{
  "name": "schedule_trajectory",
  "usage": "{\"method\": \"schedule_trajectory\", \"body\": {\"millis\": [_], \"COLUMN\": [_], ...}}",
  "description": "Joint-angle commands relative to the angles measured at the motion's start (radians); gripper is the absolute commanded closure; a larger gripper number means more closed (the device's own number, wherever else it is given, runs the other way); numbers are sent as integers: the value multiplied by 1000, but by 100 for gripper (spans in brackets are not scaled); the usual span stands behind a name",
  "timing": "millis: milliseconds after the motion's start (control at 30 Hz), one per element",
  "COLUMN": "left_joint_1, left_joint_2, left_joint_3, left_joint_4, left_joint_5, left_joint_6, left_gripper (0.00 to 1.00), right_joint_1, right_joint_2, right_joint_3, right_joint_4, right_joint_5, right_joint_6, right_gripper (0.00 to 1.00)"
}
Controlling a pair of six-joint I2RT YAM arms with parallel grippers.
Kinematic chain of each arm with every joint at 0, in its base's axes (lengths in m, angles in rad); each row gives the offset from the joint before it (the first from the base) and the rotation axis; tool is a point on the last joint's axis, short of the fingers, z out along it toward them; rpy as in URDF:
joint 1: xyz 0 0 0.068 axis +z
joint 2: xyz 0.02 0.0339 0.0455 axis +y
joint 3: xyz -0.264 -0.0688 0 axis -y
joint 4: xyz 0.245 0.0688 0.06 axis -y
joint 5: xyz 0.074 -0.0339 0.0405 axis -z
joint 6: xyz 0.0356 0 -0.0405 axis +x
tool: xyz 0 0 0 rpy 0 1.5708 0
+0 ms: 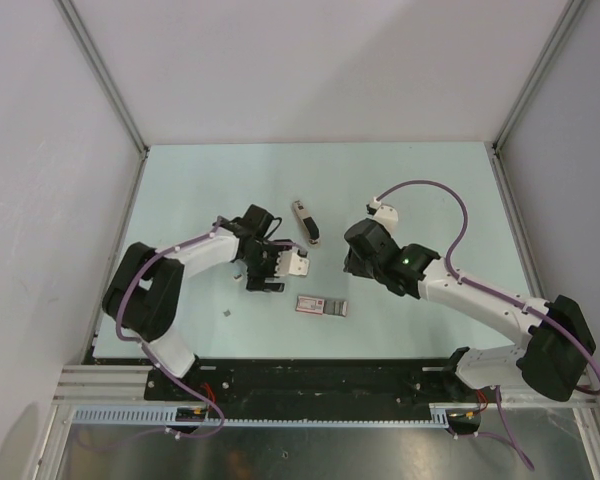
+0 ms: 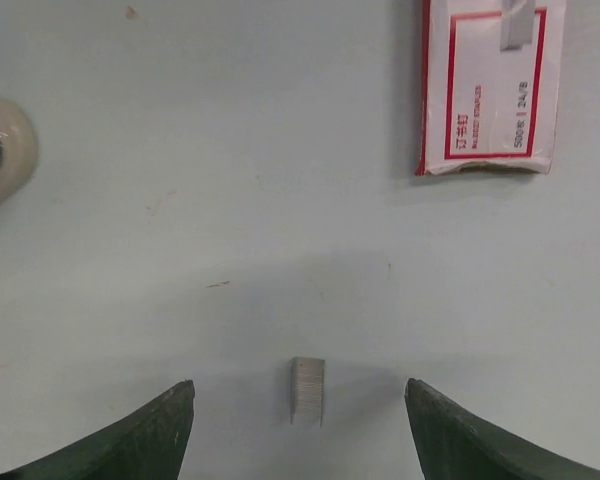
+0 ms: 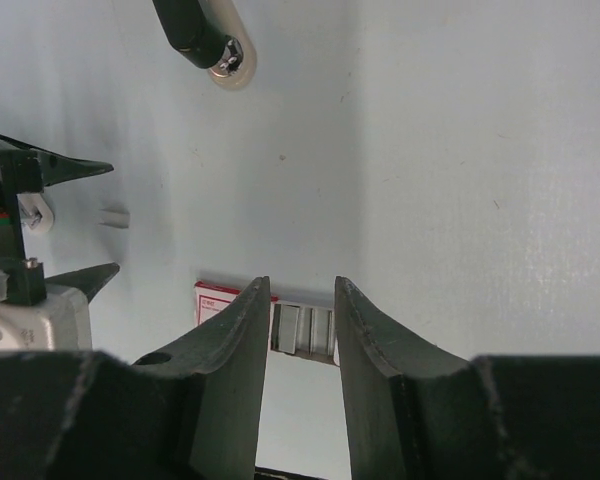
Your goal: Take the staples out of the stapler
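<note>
The staples (image 2: 307, 390), a short grey strip, lie flat on the pale surface (image 2: 230, 200). Their long axis runs straight away from the left gripper (image 2: 300, 385), whose jaws stand wide and released on either side, touching nothing. The right gripper (image 3: 300, 285) has its jaws narrowly parted and empty, near the staple box (image 3: 212, 294).

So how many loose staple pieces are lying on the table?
2: one strip between the left fingers, one likely grey bit below-left of them in the top view. Others may hide in the stapler.

Staples (image 2: 307, 390) lie on worktop (image 1: 420, 190) between left fingers (image 2: 140, 440), untouched; staple box (image 1: 323, 305) to their right, stapler (image 1: 305, 222) behind box.
</note>
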Motion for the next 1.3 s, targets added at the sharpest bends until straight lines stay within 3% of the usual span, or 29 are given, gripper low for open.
{"method": "schedule_trajectory", "body": {"millis": [0, 267, 667, 900, 1000, 1133, 1267], "left_joint_1": [5, 0, -33, -46, -49, -57, -63], "left_joint_2": [48, 70, 97, 114, 125, 143, 158], "left_joint_3": [46, 54, 50, 63, 63, 62, 62], "left_joint_4": [-18, -18, -45, -49, -51, -54, -56], "left_joint_5": [-3, -6, -60, -68, -86, -125, -163], "left_joint_6": [26, 23, 36, 32, 30, 20, -9], "left_gripper": [12, 23, 56, 61, 71, 94, 100], "right_joint_1": [6, 3, -1, -1, -2, -2, -4], "right_joint_2": [-28, -36, -37, -45, -46, -48, -57], "right_joint_3": [-9, -21, -27, -30, -31, -31, -31], "right_joint_4": [21, 24, 26, 25, 23, 23, 16], "right_joint_5": [9, 11, 10, 13, 14, 15, 19], "right_joint_6": [15, 17, 22, 24, 24, 25, 24], "right_gripper": [63, 64, 64, 63, 63, 60, 56]}}
